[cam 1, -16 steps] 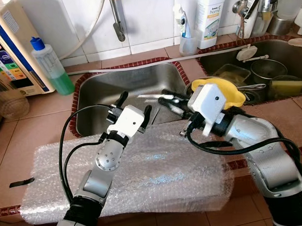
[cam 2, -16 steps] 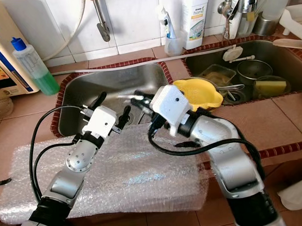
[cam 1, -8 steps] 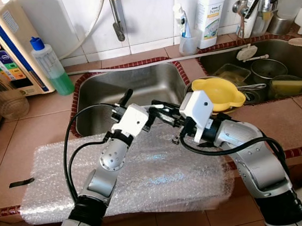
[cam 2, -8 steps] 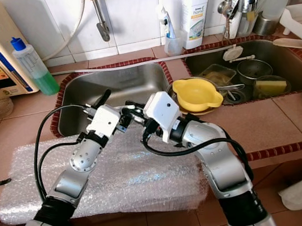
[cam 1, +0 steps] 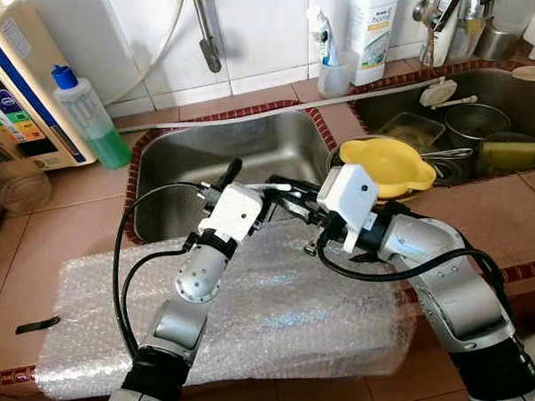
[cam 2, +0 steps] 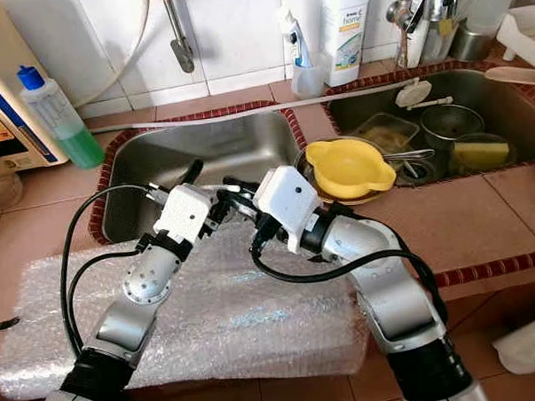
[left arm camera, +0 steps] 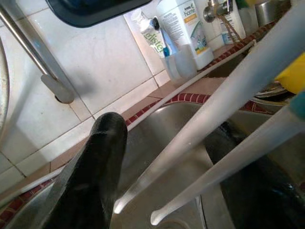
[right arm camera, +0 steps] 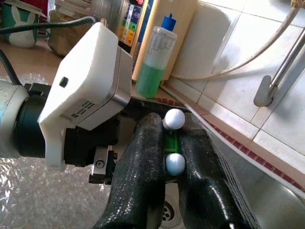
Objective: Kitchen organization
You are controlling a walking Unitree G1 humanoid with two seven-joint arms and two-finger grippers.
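A pair of pale chopsticks (left arm camera: 228, 95) with rounded white ends (right arm camera: 174, 119) is clamped in my right gripper (cam 1: 289, 195), which is shut on them over the front rim of the left sink basin (cam 1: 203, 159). The sticks point left, into my left gripper (cam 1: 249, 185). That gripper is open, one black finger (left arm camera: 95, 171) to one side of the sticks and the other finger to the other side, and I cannot tell if either finger touches them. Both grippers meet just beyond the far edge of the bubble wrap sheet (cam 1: 255, 316).
A yellow bowl (cam 1: 386, 164) sits on dishes between the basins. The right sink (cam 1: 529, 91) holds pots and a sponge. A green soap bottle (cam 1: 91, 124) and a white appliance (cam 1: 18, 87) stand at the back left, a detergent bottle (cam 1: 371, 27) and a cup (cam 1: 331, 69) behind.
My right gripper has carried the chopsticks left, away from the yellow bowl, to the left gripper. The left gripper has moved up and right, so the sticks now lie between its fingers.
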